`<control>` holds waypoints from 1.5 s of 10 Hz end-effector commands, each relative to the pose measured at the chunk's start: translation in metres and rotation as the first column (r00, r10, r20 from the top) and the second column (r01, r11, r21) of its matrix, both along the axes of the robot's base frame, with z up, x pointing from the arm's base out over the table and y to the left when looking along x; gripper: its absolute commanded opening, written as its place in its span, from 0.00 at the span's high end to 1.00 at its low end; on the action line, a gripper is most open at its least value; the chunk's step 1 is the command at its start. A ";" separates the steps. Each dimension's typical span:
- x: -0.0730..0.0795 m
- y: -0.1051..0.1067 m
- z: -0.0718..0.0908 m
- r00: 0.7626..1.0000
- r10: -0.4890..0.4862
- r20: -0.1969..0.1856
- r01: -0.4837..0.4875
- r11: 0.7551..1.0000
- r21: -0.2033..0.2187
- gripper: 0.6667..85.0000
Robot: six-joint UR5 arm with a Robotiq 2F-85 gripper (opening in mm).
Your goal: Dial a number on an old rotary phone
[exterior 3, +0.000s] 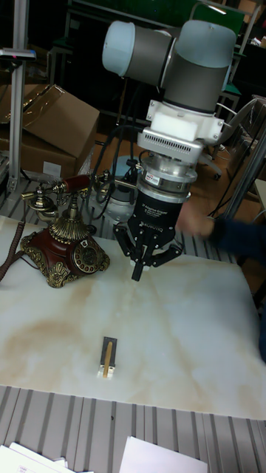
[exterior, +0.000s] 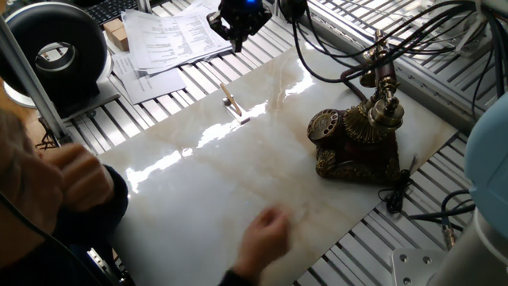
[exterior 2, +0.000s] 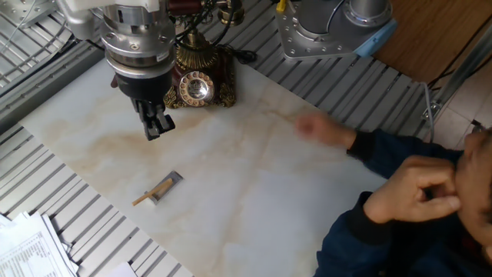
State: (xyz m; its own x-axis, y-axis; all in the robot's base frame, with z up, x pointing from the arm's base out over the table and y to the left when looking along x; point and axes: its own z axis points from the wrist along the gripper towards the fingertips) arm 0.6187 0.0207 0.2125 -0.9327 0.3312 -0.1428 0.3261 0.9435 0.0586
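Observation:
The old rotary phone [exterior: 355, 141] [exterior 2: 201, 77] [exterior 3: 65, 247] stands on the marble slab [exterior: 238, 183], dark bronze with a round dial [exterior 3: 88, 257] and its handset [exterior 3: 55, 191] resting on the tall cradle. My gripper [exterior 2: 154, 127] [exterior 3: 138, 273] [exterior: 238, 41] hangs above the slab, apart from the phone and beside the dial side. Its fingers are shut together with nothing between them. A small wooden stick on a grey holder [exterior 2: 158, 189] [exterior 3: 108, 357] [exterior: 232, 102] leans at a slant on the slab, in front of the gripper.
A person sits at the slab's edge. One blurred hand [exterior 2: 323, 131] [exterior: 266, 233] is raised over the slab. Papers [exterior: 171, 36] and a black round device [exterior: 54, 49] lie on the ridged metal table. Cables [exterior: 349, 40] run behind the phone.

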 end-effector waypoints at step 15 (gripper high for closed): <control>0.061 -0.024 -0.080 0.964 0.224 -0.143 -0.232 0.972 -0.043 0.65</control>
State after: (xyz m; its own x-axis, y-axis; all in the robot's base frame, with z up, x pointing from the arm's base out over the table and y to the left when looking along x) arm 0.6702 -0.0029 0.1457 -0.9936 0.1090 -0.0287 0.1099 0.9934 -0.0318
